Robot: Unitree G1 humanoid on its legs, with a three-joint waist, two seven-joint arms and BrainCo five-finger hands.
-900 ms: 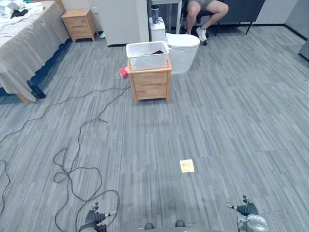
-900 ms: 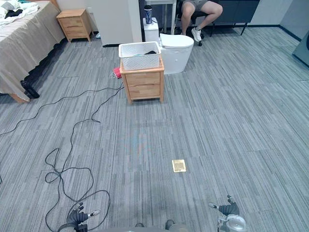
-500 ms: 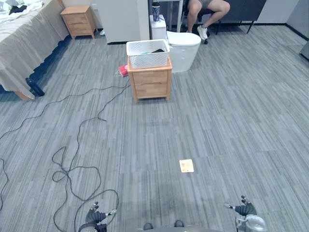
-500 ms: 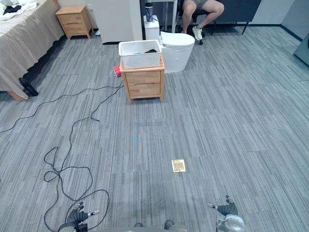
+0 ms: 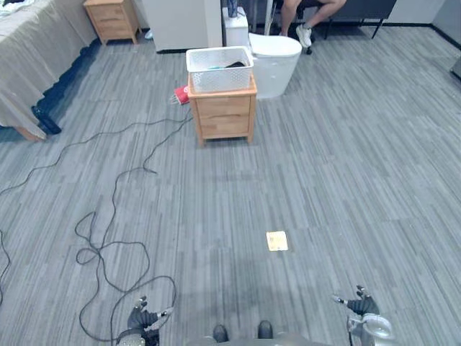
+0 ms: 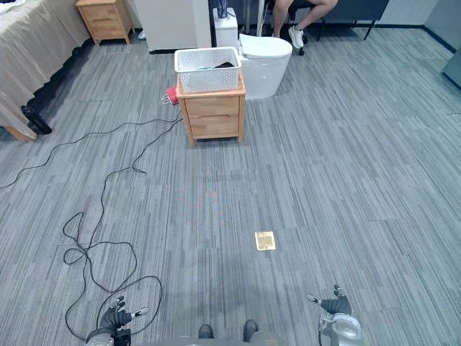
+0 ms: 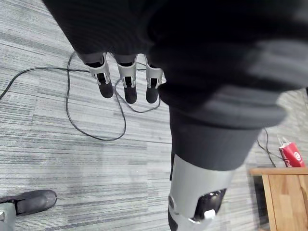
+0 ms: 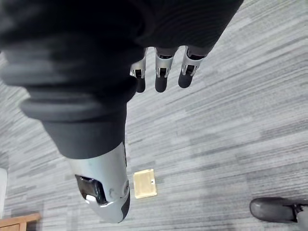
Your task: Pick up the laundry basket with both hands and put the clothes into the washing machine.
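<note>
The white lattice plastic laundry basket (image 5: 220, 78) sits untouched, well apart from the empty, loose-fingered left hand (image 5: 144, 318) and right hand (image 5: 358, 305).

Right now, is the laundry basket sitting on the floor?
No, the laundry basket sits on top of the wooden nightstand, off the floor.

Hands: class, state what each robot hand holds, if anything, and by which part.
Nothing. The left hand and right hand are open above the floor; the basket sits on the nightstand.
</note>
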